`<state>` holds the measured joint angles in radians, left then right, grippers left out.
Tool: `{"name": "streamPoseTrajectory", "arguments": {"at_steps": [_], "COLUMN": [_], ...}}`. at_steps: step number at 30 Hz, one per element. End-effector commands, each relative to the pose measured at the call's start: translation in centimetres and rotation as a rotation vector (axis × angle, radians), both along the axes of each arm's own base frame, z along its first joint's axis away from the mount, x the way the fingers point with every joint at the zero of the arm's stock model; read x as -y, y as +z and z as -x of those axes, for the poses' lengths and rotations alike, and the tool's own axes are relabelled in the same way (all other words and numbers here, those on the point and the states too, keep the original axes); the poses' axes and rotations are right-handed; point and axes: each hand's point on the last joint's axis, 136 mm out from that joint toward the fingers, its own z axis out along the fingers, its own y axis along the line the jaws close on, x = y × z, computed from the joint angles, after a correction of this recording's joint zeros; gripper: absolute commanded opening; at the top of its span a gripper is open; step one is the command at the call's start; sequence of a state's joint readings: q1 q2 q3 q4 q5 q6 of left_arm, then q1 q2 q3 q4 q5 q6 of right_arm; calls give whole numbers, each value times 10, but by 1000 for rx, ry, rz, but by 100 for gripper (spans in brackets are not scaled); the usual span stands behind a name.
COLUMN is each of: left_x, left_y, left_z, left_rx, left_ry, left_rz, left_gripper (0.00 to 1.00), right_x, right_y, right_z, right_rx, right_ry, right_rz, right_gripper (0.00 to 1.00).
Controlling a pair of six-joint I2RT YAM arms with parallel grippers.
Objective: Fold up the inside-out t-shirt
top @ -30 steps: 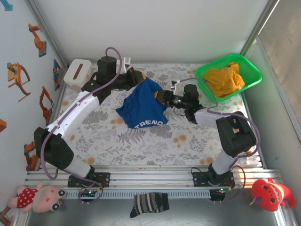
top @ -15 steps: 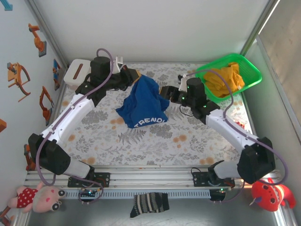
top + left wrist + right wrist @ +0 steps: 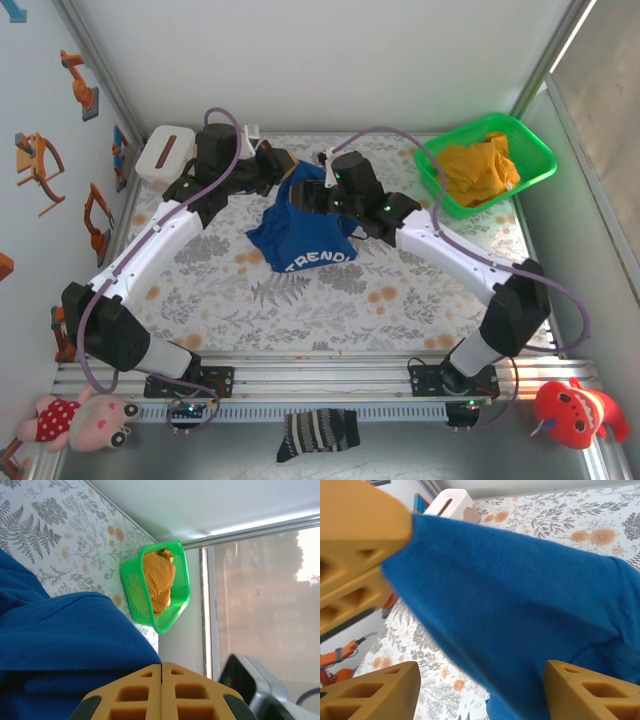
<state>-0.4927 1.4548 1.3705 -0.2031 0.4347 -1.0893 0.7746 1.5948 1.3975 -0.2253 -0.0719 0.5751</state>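
- Since a second ago, the right arm has been swung leftward over the desk [image 3: 400, 300], from beside the basket [image 3: 132, 587] to the raised top of the shirt [image 3: 300, 235].
- The shirt is heaped in a peak at the desk's middle, toward the far side. Its top is held up by the left end effector [image 3: 283, 163], whose fingers are pressed together on a pinch of cloth.
- The right end effector [image 3: 480, 680] is spread wide. Blue cloth is seen between its fingers, but no grip can be made out.
- No fold is made yet and the shirt is not laid flat, so the task is judged barely begun, with spreading and every fold left.
- The shirt is a soft, matte, limp knit, draped in loose creases, with white lettering near its lower edge.
- The desk is covered by a flat floral print.
- The basket is rigid green plastic mesh, and a crumpled yellow garment [image 3: 480, 165] is held in it.
- The fingers are blocky orange pieces with cut-out cells.
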Motion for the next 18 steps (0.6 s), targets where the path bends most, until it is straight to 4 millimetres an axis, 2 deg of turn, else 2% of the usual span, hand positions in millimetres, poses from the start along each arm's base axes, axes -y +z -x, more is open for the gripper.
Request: {"name": "streamPoseTrajectory", "arguments": {"at_steps": [1,4,5,6,7,8,9,10,12,13,14,16,18], "left_x": [4,6,7,7,6,6,6,6,4,3,0,-8,-17], "left_y": [3,-1,-2,-4,-5,-8,-9,-11,-15,-16,-19,-21,-28], "left_z": [2,3,3,3,2,1,-1,-2,-7,-10,-13,-17,-18], "left_rx": [0,-7,-10,-13,-14,-16,-16,-12,-6,7,15,44,74], "left_ry": [-3,-10,-12,-13,-10,-9,-6,-11,-15,-21,-21,-24,-26], "left_rz": [13,5,3,-2,-7,-15,-21,-35,-63,-78,-100,-130,-184], "left_gripper": [0,0,0,0,0,0,0,0,0,8,22,44,55], "right_x": [-4,-3,-2,-1,1,4,7,12,20,24,27,32,39], "right_y": [5,-3,-3,-3,-4,-6,-7,-9,-15,-17,-19,-22,-28], "right_z": [-17,-27,-28,-28,-27,-25,-23,-21,-15,-12,-8,-1,4], "right_rx": [43,48,55,57,58,57,55,50,38,37,37,33,26], "right_ry": [-54,-91,-97,-98,-98,-96,-93,-89,-71,-52,-27,24,61], "right_rz": [36,63,66,69,76,81,83,87,90,89,86,84,88], "right_gripper": [65,64,60,54,43,24,9,0,0,0,0,0,0]}}
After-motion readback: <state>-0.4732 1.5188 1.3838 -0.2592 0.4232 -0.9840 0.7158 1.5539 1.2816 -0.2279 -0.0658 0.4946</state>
